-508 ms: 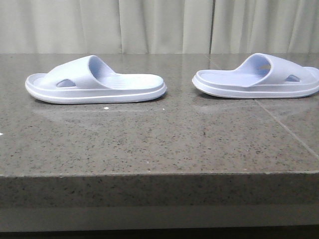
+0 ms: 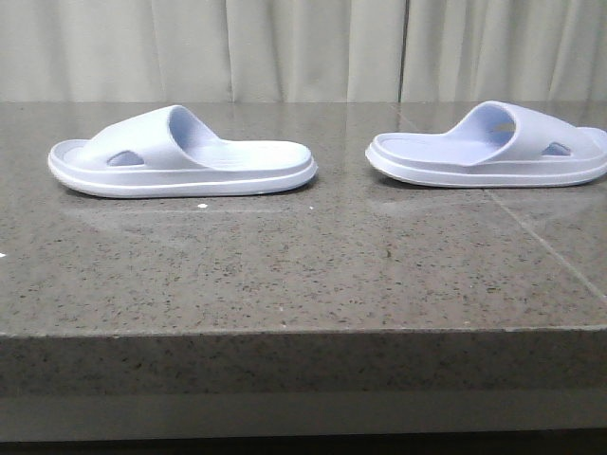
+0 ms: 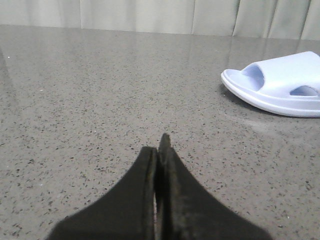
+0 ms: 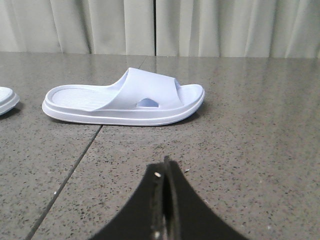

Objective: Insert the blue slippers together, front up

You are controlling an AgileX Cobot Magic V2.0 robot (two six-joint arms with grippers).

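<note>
Two blue slippers, left slipper (image 2: 180,154) and right slipper (image 2: 493,147); two grippers, left gripper (image 3: 161,145), right gripper (image 4: 165,167).

We see two pale blue foam slippers lying flat, soles down, side-on & well apart, heels facing each other: left slipper (image 2: 180,152) w/ toe pointing left, right slipper (image 2: 488,144) w/ toe pointing right, each w/ wide strap & oval side vent.

Both slippers, the left slipper (image 2: 180,152) and the right slipper (image 2: 493,145), are plain pale lavender-blue. The table (image 2: 303,275) is grey-brown stone speckled with black and white flecks. The far curtain (image 2: 303,47) is off-white. Both wrist views show black fingertips (image 3: 150,165) (image 4: 159,175).
</note>
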